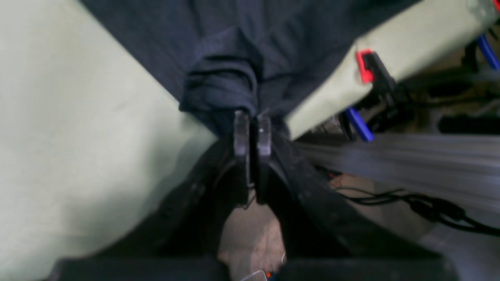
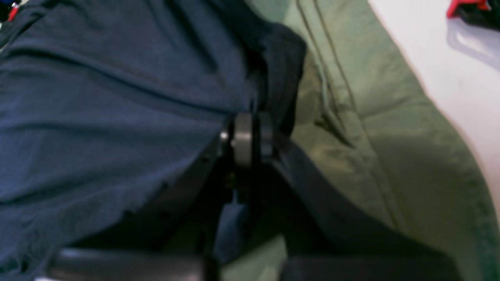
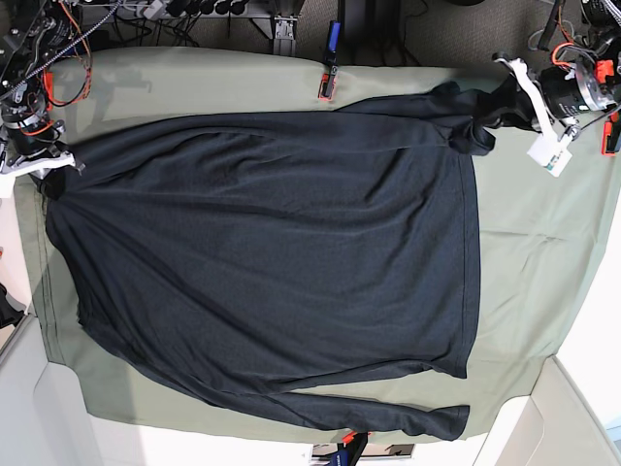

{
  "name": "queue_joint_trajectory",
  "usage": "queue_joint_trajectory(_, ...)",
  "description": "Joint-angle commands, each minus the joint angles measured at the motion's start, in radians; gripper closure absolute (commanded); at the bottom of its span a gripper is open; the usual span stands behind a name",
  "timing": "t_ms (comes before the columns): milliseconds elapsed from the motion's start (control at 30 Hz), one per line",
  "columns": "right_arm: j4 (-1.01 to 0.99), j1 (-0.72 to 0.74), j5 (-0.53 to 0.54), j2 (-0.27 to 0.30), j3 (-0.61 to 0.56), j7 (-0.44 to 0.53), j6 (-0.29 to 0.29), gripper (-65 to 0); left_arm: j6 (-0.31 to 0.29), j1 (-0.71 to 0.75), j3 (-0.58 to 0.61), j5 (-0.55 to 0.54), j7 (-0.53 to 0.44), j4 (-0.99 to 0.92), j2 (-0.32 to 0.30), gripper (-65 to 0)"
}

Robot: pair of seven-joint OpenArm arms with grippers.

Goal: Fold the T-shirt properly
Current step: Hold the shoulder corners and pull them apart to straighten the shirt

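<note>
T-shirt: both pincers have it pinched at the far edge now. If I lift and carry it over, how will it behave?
Probably very floppy: the T-shirt already bunches at the left pincer and creases near the right pincer. It will likely sag between the grips. The sleeve along the near edge may trail, and could drag the green cloth.

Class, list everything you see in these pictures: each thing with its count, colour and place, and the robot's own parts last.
T-shirt: one, dark navy, spread flat over the cloth, both far corners pinched.
Cloth: one, sage green, covering the table.
Clamps: at least two, red and black, on the cloth's edges.
Cables: several, red and black, behind the far edge.
Left gripper: one, black, shut on the T-shirt.
Right gripper: one, black, shut on the T-shirt.
</note>
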Motion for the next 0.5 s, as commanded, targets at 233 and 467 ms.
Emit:
queue_joint_trajectory(233,0.027,0.01,0.091,0.022,0.018,0.0,0.07,-35.2,-0.005,0.0,-0.007,-0.021,-0.014,0.013,-0.016,0.0)
queue_joint_trajectory(467,0.058,0.007,0.1,0.05,0.084,-0.027,0.099,-35.6,-0.005,0.0,-0.007,-0.021,-0.014,0.013,-0.016,0.0)
